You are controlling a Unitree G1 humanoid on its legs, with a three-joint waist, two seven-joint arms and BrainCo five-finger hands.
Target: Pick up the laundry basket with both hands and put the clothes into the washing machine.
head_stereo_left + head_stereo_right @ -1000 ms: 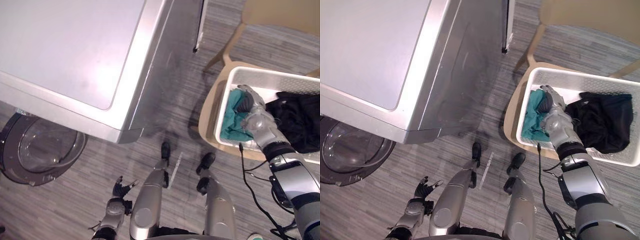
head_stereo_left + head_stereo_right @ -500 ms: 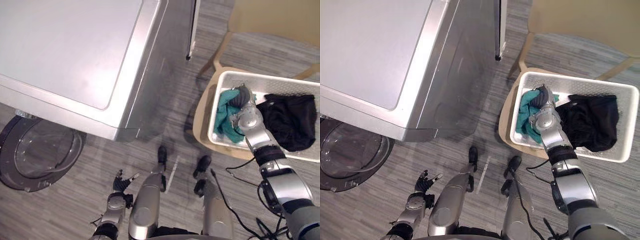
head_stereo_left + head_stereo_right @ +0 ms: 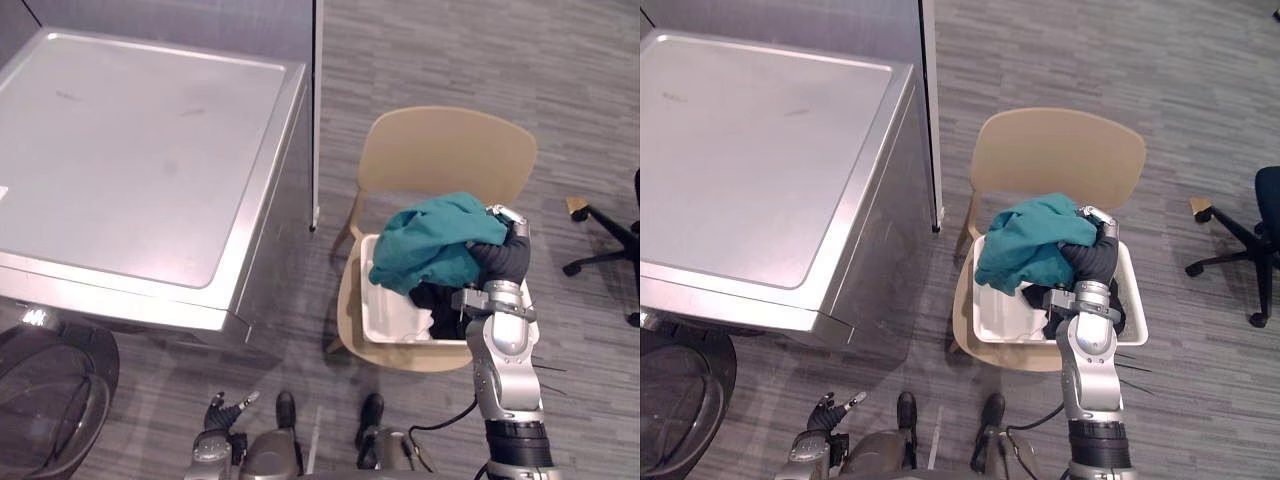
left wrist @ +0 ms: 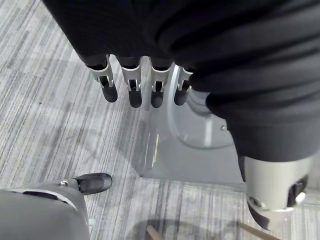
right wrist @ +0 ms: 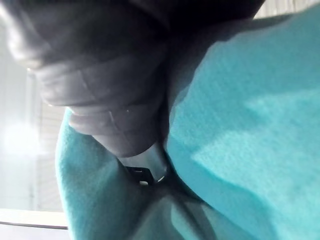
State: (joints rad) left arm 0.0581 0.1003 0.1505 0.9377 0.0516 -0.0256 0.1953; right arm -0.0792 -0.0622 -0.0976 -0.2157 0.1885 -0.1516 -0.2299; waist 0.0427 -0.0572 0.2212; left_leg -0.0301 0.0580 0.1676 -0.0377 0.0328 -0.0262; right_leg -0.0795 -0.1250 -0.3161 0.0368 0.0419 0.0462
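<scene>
One teal garment (image 3: 432, 245) hangs clamped in the right robot hand (image 3: 502, 262) above the white basket (image 3: 388, 318).

A tan chair (image 3: 445, 150) is standing on grey striped carpet (image 3: 430, 50), with a black office chair (image 3: 1268, 205) sitting well apart.

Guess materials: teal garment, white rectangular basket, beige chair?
Teal garment: soft matte fabric, drapes in folds; fibre unclear. White rectangular basket: likely moulded plastic, thin rigid walls, textured. Beige chair: probably moulded plastic, smooth matte curved shell.
</scene>
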